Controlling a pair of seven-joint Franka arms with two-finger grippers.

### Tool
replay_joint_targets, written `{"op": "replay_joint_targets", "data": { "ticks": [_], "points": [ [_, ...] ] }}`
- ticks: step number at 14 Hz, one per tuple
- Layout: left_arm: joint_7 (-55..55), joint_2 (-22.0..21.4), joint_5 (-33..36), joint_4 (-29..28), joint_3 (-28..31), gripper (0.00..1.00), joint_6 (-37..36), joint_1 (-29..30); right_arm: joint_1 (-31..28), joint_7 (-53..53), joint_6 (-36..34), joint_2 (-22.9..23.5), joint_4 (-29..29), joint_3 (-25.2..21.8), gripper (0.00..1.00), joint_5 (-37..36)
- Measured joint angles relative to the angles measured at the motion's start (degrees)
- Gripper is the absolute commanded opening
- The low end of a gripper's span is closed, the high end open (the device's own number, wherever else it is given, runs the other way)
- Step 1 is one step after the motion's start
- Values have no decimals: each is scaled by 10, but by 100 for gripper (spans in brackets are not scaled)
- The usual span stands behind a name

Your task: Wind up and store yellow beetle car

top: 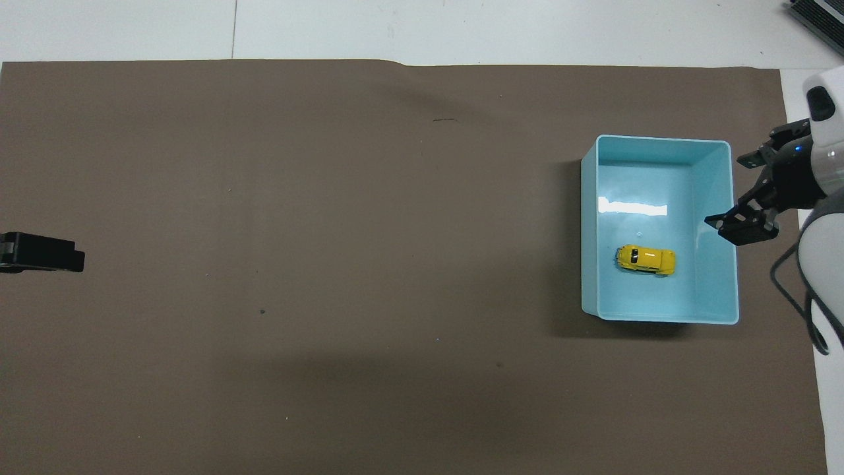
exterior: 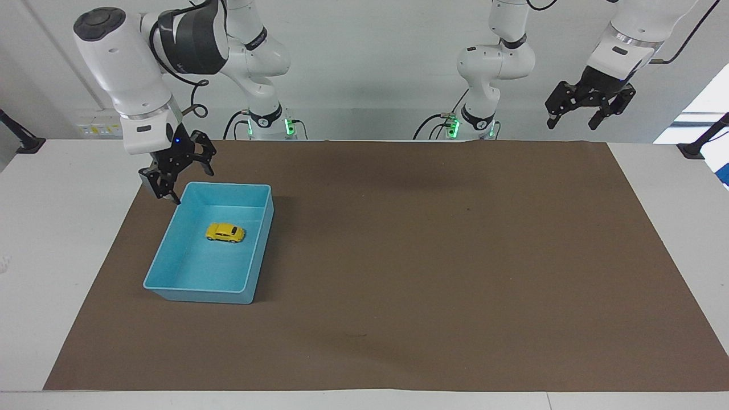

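The yellow beetle car sits on its wheels on the floor of a light blue bin, at the right arm's end of the mat. My right gripper hangs open and empty in the air over the bin's right edge as seen in the overhead view, well clear of the car. My left gripper waits open and empty, raised high at the left arm's end of the table. Only one of its black fingers shows in the overhead view.
A brown mat covers most of the white table. Nothing else lies on the mat apart from the bin. A dark object pokes into the overhead view's corner, off the mat.
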Motion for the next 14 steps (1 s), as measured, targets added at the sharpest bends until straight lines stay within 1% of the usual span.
{"op": "replay_joint_targets", "data": {
  "ticks": [3,7,10,14],
  "points": [
    [0,0,0,0,0,100,0,0,0,46,-13,-1,11,0,100,0],
    [0,0,0,0,0,100,0,0,0,174,-37,-3,20,-4,100,0],
    [0,0,0,0,0,100,0,0,0,232,-58,-5,40,-10,100,1],
    [0,0,0,0,0,100,0,0,2,340,-85,-11,48,-10,100,1]
  ]
}}
